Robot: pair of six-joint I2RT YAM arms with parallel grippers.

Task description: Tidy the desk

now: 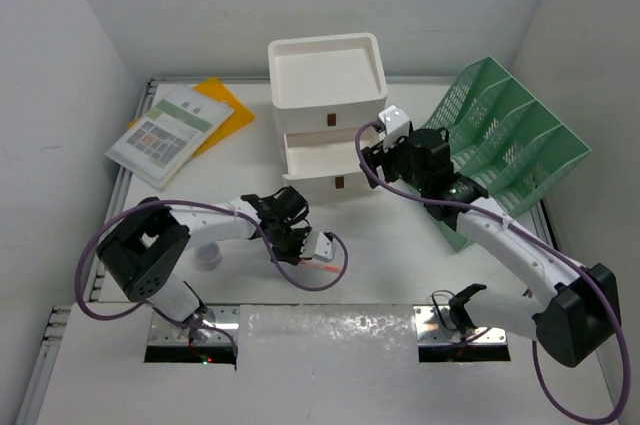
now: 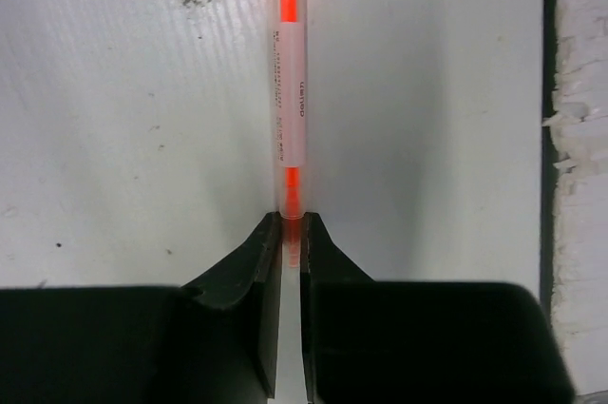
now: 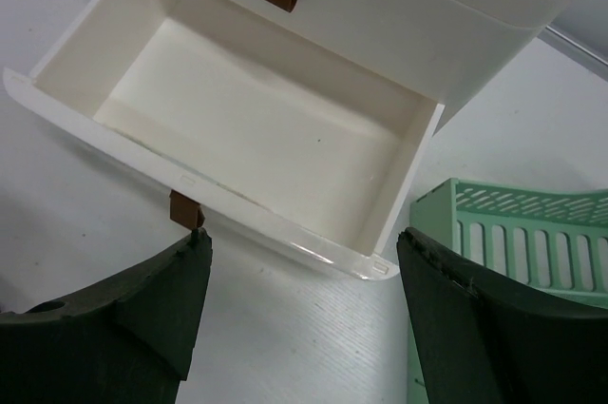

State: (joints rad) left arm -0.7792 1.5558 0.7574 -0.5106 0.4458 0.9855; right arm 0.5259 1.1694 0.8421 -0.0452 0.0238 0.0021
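- Overview from above: large flat white rectangular desk (image 1: pixel 400 265) with silver edge rails carries a white plastic two-drawer unit (image 1: pixel 325 70) at its far side, lower drawer (image 1: pixel 315 155) pulled out, and a green mesh file rack (image 1: pixel 510 135) to the right.
- Left wrist: left gripper (image 2: pixel 291 233), jaws nearly closed, pinches the end of a slim orange-and-clear plastic pen (image 2: pixel 290 90) lying on the desk.
- Right wrist: right gripper (image 3: pixel 302 240), spread wide and holding nothing, hangs above the open drawer's front edge, with the rack just to its right.

Desk (image 1: pixel 400 270) with drawer unit (image 1: pixel 325 75), rack (image 1: pixel 510 135), papers (image 1: pixel 165 130)
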